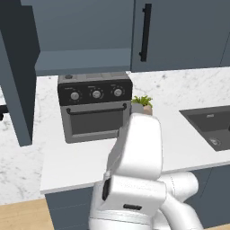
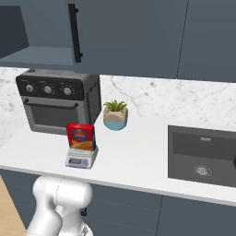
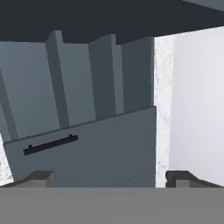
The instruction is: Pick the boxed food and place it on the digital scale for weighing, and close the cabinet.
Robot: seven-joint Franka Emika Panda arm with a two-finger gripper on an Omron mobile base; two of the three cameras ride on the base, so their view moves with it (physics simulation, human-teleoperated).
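The red boxed food [image 2: 81, 137] stands upright on the small grey digital scale [image 2: 81, 159], on the counter in front of the oven. The wall cabinet's left door [image 1: 18, 76] hangs open and shows a bare shelf [image 1: 81, 59]. Its right door, with a long black handle [image 1: 144, 32], is shut. In the hand view my gripper [image 3: 111, 179] is open, its fingertips [image 3: 41, 177] wide apart with nothing between them. They face a slate-blue panel [image 3: 100, 153] with a black bar handle [image 3: 50, 144]. I cannot tell whether that panel is the open door.
A dark toaster oven [image 1: 94, 110] sits under the open cabinet, with a small potted plant [image 2: 115, 115] to its right. A dark sink [image 2: 203, 156] is sunk into the white counter [image 1: 179, 148] further right. My folded arm [image 1: 134, 179] hides the counter's front middle.
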